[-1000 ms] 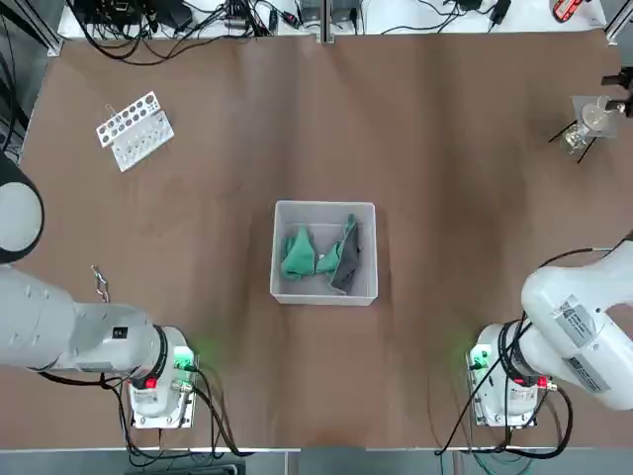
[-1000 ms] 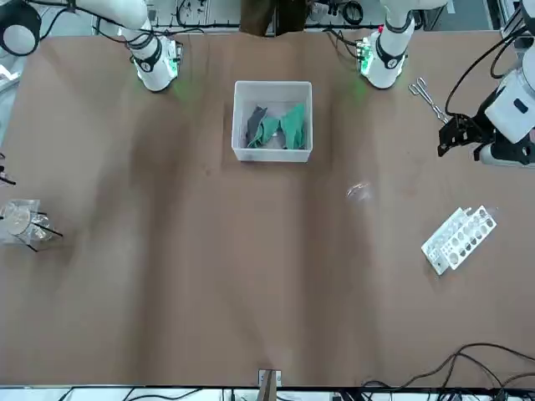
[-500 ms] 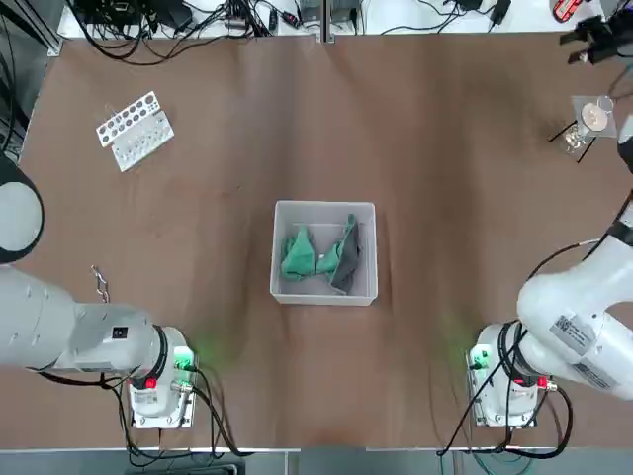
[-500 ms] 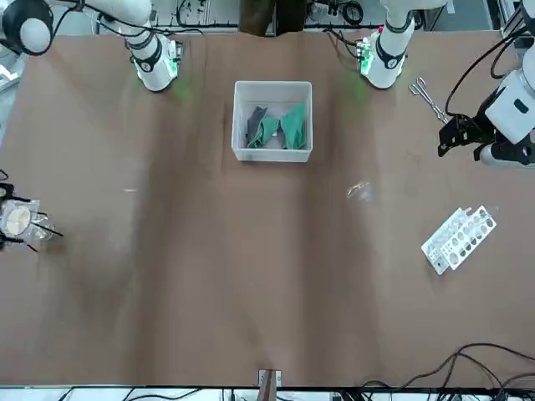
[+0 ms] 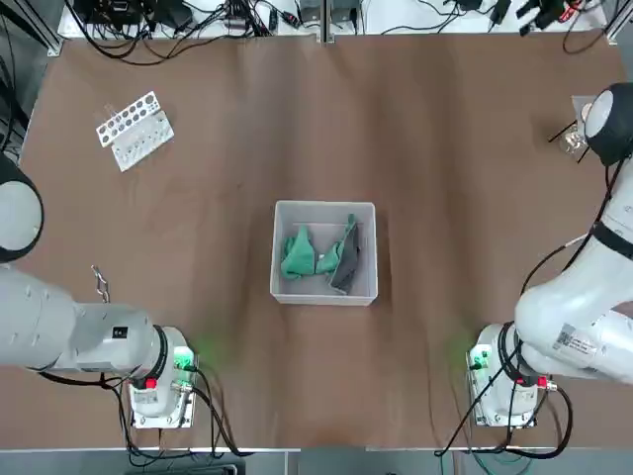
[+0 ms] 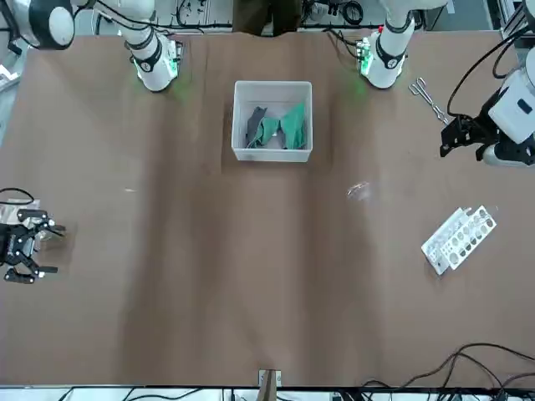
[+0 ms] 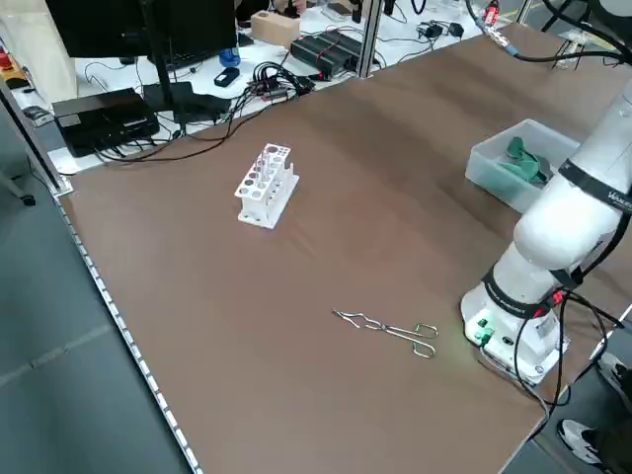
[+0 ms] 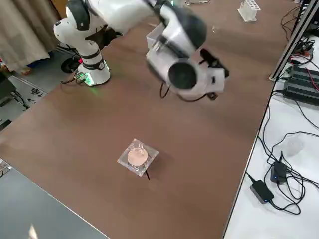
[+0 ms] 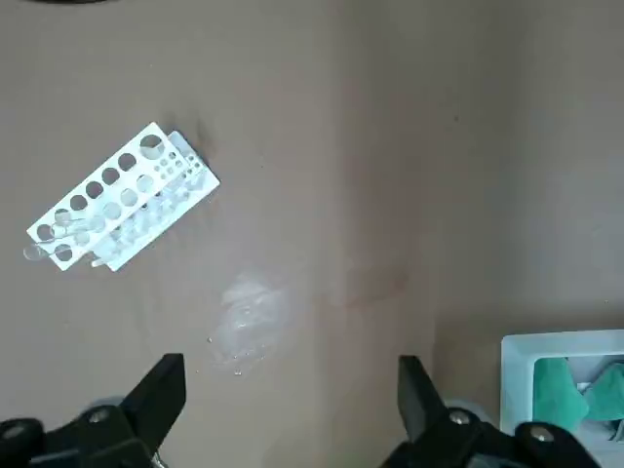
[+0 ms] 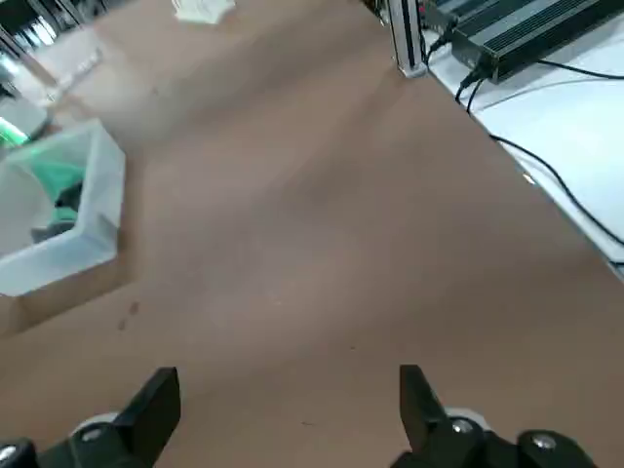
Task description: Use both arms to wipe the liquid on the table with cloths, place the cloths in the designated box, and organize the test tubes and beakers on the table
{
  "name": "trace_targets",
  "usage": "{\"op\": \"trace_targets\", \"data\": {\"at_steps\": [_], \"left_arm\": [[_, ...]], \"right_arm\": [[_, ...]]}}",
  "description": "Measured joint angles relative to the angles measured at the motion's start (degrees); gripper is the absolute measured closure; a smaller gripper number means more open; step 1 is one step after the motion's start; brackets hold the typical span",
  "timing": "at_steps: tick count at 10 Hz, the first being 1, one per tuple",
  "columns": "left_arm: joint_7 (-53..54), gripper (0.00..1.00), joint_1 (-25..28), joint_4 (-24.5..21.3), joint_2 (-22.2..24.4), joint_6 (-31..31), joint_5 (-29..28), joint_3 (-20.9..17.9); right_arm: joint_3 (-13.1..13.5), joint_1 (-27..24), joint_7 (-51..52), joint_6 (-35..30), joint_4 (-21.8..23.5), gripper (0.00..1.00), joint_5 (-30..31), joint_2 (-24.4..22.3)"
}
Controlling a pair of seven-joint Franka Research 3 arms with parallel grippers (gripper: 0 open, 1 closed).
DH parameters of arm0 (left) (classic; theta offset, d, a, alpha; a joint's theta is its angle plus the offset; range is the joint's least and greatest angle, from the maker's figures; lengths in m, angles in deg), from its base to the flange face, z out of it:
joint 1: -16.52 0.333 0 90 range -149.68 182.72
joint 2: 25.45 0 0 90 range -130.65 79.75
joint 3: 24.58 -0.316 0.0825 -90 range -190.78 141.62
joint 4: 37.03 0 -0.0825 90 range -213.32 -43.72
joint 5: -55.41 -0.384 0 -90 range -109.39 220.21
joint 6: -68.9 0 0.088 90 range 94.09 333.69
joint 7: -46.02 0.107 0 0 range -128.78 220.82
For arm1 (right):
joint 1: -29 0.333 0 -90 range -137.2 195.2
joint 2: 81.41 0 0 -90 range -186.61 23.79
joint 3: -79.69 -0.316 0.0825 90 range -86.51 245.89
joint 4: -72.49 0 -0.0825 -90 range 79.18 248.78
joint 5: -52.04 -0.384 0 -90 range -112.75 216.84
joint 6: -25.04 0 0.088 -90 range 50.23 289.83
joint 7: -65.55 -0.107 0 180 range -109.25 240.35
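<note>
Two teal and dark grey cloths (image 5: pixel 321 255) lie bunched inside the pale box (image 5: pixel 287 210) at the middle of the brown table (image 5: pixel 445 188). At the far right stands a beaker (image 8: pixel 137 156) on a small stand. My right gripper (image 6: pixel 27 249) hovers open just past the beaker's spot, and in its wrist view the right gripper (image 10: pixel 288 395) holds nothing. High over the table's left side, my left gripper (image 6: pixel 456 139) stays open and empty, looking down on the white test tube rack (image 9: pixel 119 208) and a faint wet smear (image 9: pixel 249 314).
Metal tongs (image 5: pixel 99 283) lie near the left arm's base. The rack (image 5: pixel 135 129) sits at the far left. A small clear glint (image 6: pixel 358 190) shows between rack and box. Cables and electronics line the far edge (image 5: pixel 198 18).
My right arm has swung out toward the far right corner, carrying its gripper over and past the beaker. The left arm, box, cloths and rack have not moved.
</note>
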Motion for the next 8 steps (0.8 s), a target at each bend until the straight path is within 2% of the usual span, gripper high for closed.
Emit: {"op": "trace_targets", "data": {"at_steps": [4,8], "left_arm": [[-0.05,0.04,1.03,0.43,0.20,0.06,-0.04,-0.71],[-0.05,0.03,1.03,0.45,0.40,0.06,-0.04,-0.74]], "right_arm": [[0.23,10.87,-26.60,8.57,10.24,0.01,15.51,-9.50],[0.53,17.74,-66.56,10.56,19.70,0.01,28.10,-22.86]]}}
